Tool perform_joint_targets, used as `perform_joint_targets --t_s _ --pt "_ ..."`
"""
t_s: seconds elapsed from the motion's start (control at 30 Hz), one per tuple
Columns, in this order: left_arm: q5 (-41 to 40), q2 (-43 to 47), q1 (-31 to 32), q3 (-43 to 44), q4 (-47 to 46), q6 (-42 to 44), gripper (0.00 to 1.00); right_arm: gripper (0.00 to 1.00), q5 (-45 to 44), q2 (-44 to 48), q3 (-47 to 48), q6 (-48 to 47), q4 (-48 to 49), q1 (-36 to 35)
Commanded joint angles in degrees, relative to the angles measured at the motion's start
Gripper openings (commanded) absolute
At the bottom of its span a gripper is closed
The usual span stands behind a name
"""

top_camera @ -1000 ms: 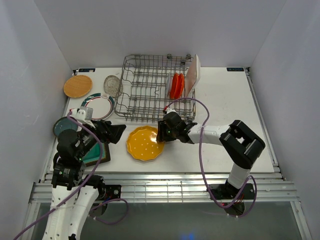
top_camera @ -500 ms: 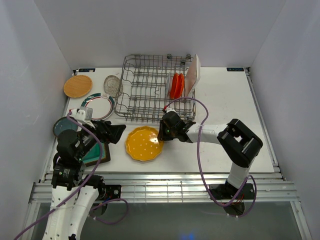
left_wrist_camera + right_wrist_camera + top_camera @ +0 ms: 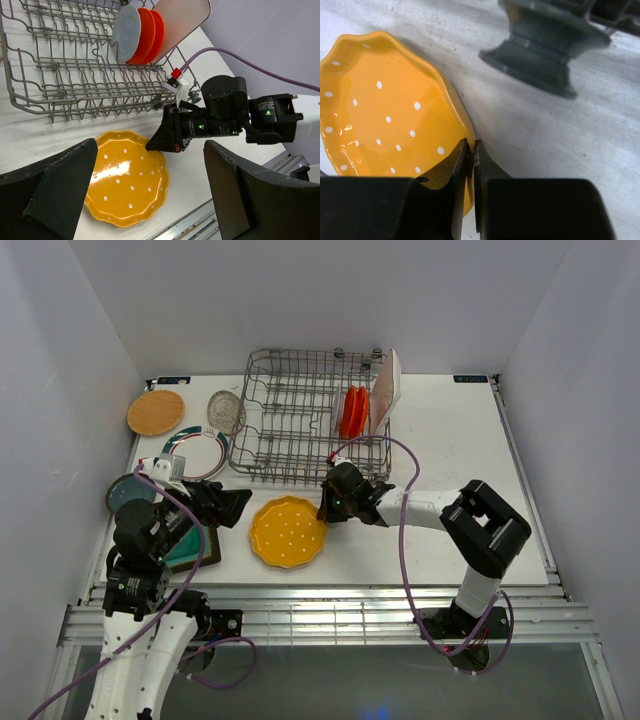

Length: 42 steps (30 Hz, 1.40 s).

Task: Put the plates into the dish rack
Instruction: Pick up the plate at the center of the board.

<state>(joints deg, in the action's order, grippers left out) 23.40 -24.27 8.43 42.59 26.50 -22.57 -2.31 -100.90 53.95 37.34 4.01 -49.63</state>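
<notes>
Near left: the left gripper [image 3: 232,506] hangs over the table [image 3: 450,450], fingers wide apart, nothing in them. The square teal plate [image 3: 192,548] lies below it by the near edge.

Near centre: the yellow scalloped plate [image 3: 288,531] lies flat on the table, just near of the dish rack [image 3: 300,478]. The right gripper [image 3: 471,150] sits low at the plate's right rim, fingers drawn together. The wrist view shows a sliver of yellow between them, so I read them as clamped on the rim. The rest of the plate spreads left of the fingers.

Step, as I judge it: grasp made, lift not begun. The next move calls for raising the plate, tipping it on edge and carrying it far to a free slot between tines. A thin rim hold could slip.

Rack, right end: two orange-red plates [image 3: 352,412] and pale grey plate [image 3: 125,32] upright, white rectangular plate [image 3: 386,390] leaning.

Far left, unloaded: dark teal plate [image 3: 125,490], white green-rimmed plate [image 3: 195,452], clear glass plate [image 3: 226,410], wooden plate [image 3: 155,412].
</notes>
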Motion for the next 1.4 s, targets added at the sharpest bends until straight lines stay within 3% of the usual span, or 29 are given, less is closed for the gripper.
perform_joint_targets --t_s 0.0,0.5,1.37 --pt "0.0 0.4 0.1 -0.4 -0.8 0.0 0.98 0.08 0.9 5.4 -1.5 -2.1 0.8 -0.5" --pt "-0.1 -0.1 0.2 -0.6 -0.8 0.0 0.98 0.08 -4.3 18.6 -5.7 -5.2 2.4 -0.5" --pt "0.2 0.2 0.1 -0.5 -0.9 0.0 0.98 0.08 -15.1 33.0 -6.7 -10.7 -0.2 -0.5"
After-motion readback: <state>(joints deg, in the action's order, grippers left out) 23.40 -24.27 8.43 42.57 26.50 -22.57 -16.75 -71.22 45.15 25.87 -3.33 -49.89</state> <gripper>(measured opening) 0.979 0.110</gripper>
